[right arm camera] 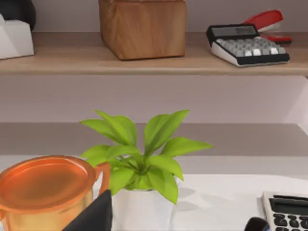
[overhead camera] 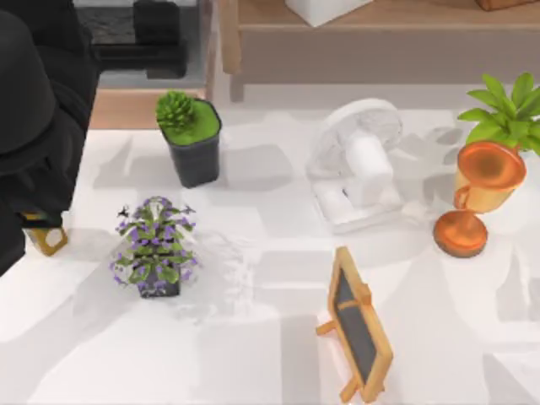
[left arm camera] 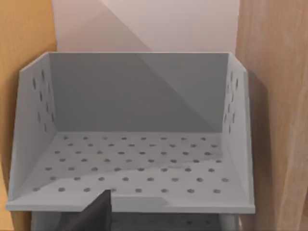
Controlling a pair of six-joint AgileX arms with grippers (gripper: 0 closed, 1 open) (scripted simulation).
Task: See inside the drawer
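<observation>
Filling most of the left wrist view, the wide grey drawer with perforated walls and floor (left arm camera: 139, 163) is seen from its open side, its long axis running across the frame and its back wall upright at the far end; tan wood is seen on either side of it; nothing is seen lying on its dotted floor. In the top view the drawer (overhead camera: 139, 34) is seen at the upper left of the frame, dark inside, with a light tan wooden front panel along its lower edge, largely covered by the black left arm (overhead camera: 34, 118), which occupies the left edge of that frame. Only a dark finger (left arm camera: 98, 214) of the left gripper is seen at the lower edge of the left wrist view, so how far it is spread cannot be told; nothing is seen held by it. A dark finger (right arm camera: 96, 216) of the right gripper is seen at the lower left of the right wrist view, just in front of a shiny orange trophy cup (right arm camera: 45, 190) and a leafy green plant in a white pot (right arm camera: 139, 168); its opening cannot be told either.
</observation>
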